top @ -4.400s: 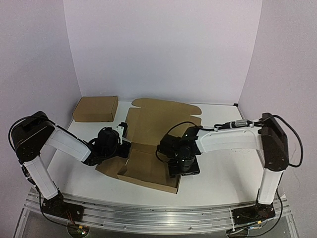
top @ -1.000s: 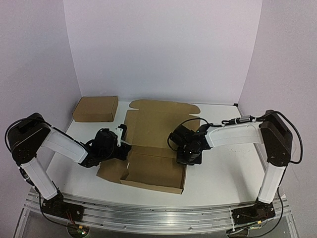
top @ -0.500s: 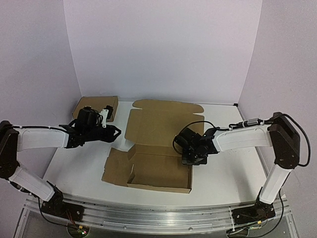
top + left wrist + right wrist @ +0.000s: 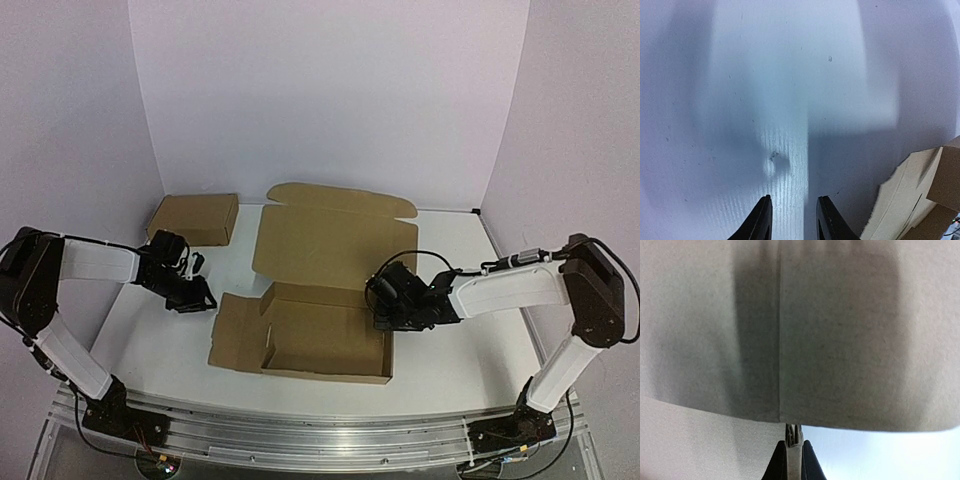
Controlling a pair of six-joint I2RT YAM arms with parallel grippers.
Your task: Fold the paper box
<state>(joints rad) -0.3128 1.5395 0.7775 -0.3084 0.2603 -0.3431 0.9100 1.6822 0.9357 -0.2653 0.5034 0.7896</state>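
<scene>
My right gripper (image 4: 386,308) is pressed together on the right wall of the paper box (image 4: 325,345); in the right wrist view a thin cardboard edge sits pinched between the tips. The box lies mid-table, with its shallow tray toward the arms and its lid panel tilted up and leaning back toward the far wall, so the whole sheet runs near to far while the tray's long side runs left to right. My left gripper (image 4: 193,293) hangs low over the bare table (image 4: 150,345), fingers a little apart with nothing between them. What the next move turns on, as I judge it, is the left flap (image 4: 236,332). It lies flat on the table just to the right of that free gripper, near but not touching, and it shows in the lower right corner of the left wrist view. The left arm is plainly the nearer one to it, and it would have to come at the flap from its outer edge.
</scene>
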